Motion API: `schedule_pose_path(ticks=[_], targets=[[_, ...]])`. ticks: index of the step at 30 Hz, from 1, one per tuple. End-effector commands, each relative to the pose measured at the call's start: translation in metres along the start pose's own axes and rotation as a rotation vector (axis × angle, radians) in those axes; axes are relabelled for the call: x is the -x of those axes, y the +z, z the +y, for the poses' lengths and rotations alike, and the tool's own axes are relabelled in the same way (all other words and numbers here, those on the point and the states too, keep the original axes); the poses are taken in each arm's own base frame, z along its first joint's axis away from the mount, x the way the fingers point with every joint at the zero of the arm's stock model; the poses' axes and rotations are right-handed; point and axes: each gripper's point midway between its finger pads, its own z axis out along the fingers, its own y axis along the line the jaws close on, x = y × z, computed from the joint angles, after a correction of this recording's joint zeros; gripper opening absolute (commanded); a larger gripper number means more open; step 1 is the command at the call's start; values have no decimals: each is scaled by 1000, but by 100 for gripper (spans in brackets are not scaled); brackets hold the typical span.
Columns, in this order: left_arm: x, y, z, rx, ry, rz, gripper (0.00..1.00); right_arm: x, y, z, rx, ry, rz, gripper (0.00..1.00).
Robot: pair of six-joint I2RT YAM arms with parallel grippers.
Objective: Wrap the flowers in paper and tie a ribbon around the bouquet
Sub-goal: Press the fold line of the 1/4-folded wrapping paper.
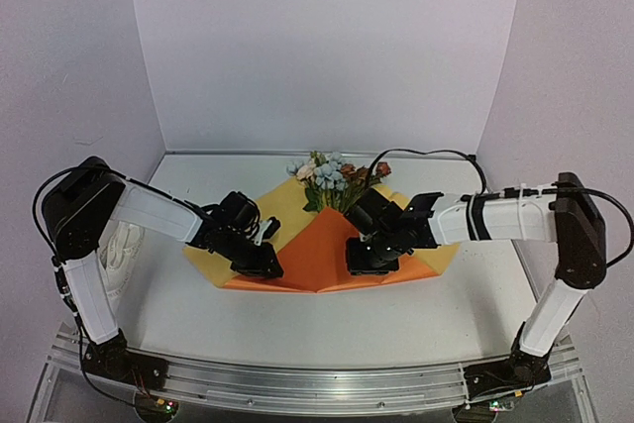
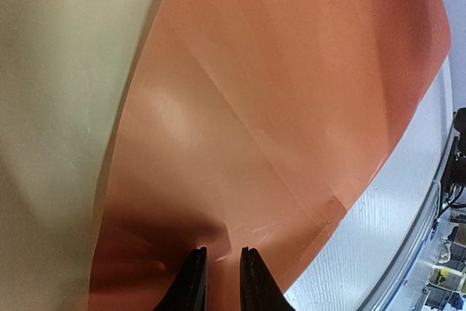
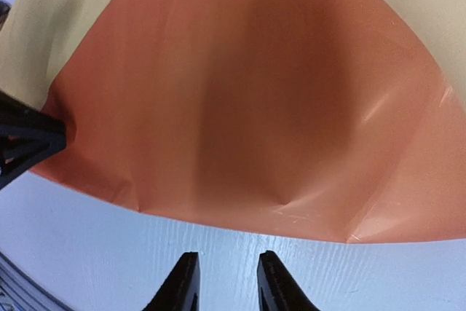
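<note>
Wrapping step in hand, tie not yet started. White table (image 1: 416, 324) carries the whole set-up. The paper (image 1: 317, 253) lies spread across its middle, yellow face up at both sides, with an orange flap folded over the centre into a broad triangle whose point runs toward the far wall. The flowers (image 1: 332, 173) lie along that centre line, stems hidden under the orange flap, with the pink, blue and rust heads showing past its far point. A pale looped heap, probably the ribbon (image 1: 121, 250), sits well apart by the left arm, untouched by either tool. The left gripper (image 2: 223, 250) is at the near left corner of the orange flap, jaws drawn close with a thin slit. The paper puckers at its tips, but I cannot tell if it pinches a fold or only presses down. The right gripper (image 3: 228, 255) is released, jaws parted over bare table just short of the flap's near edge and grasping nothing. Judgement: the next move is to draw one side across the stems to start the cone. That calls for a clean pinch on a thin flat edge while the other corner is pinned.
</note>
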Motion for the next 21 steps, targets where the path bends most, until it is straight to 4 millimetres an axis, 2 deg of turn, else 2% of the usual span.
schedule_pose_path(ticks=[1, 10, 21], targets=[[-20, 2, 37, 152, -23, 69, 19, 10, 17, -1, -3, 116, -56, 22], [-23, 0, 40, 154, -22, 73, 19, -7, 40, -24, -62, 150, -66, 16], [-25, 0, 43, 154, -20, 78, 19, -23, 39, -69, -174, 197, -96, 14]])
